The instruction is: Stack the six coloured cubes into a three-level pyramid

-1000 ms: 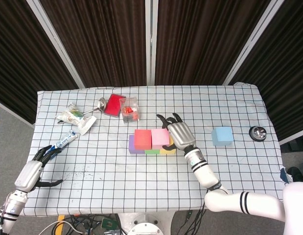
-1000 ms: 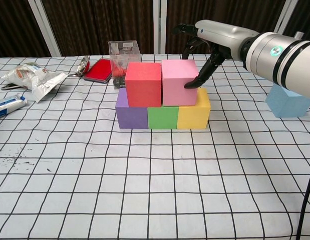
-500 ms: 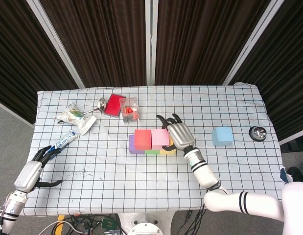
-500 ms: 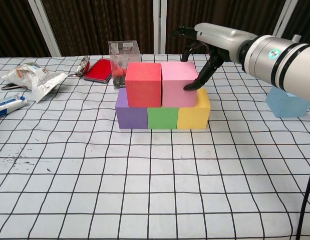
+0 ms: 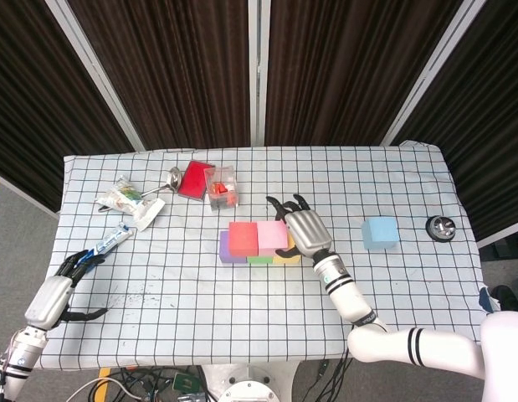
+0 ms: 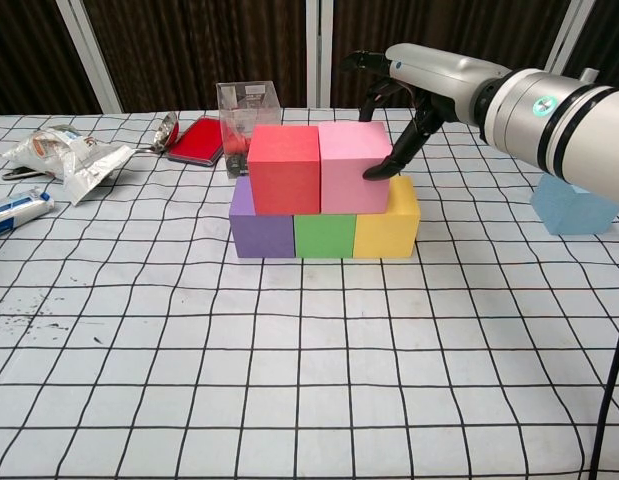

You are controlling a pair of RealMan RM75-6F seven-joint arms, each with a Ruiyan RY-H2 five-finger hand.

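Stack so far: I see the purple cube [image 6: 261,224], green cube [image 6: 325,236] and yellow cube [image 6: 387,221] in a row on the checked tablecloth [image 6: 289,380], with the red cube [image 6: 284,170] and pink cube [image 6: 354,166] side by side on top, touching.
Missing piece: the light blue cube [image 5: 380,233] sits alone on the cloth, well apart from the stack, on its right side.
Key relation: that blue cube lies to the right of my right hand [image 6: 404,95], on the same side as that arm; my left hand [image 5: 59,289] is at the far left near edge, much further off.
Right hand: fingers spread, holding nothing; one dark fingertip [image 6: 377,172] is at the pink cube's front face, the palm hangs over its right edge.
Left hand: held above the table by its left edge, fingers apart, nothing in it.
My read: the second level looks squared up; I would lift the right hand off and reach right for the blue cube.
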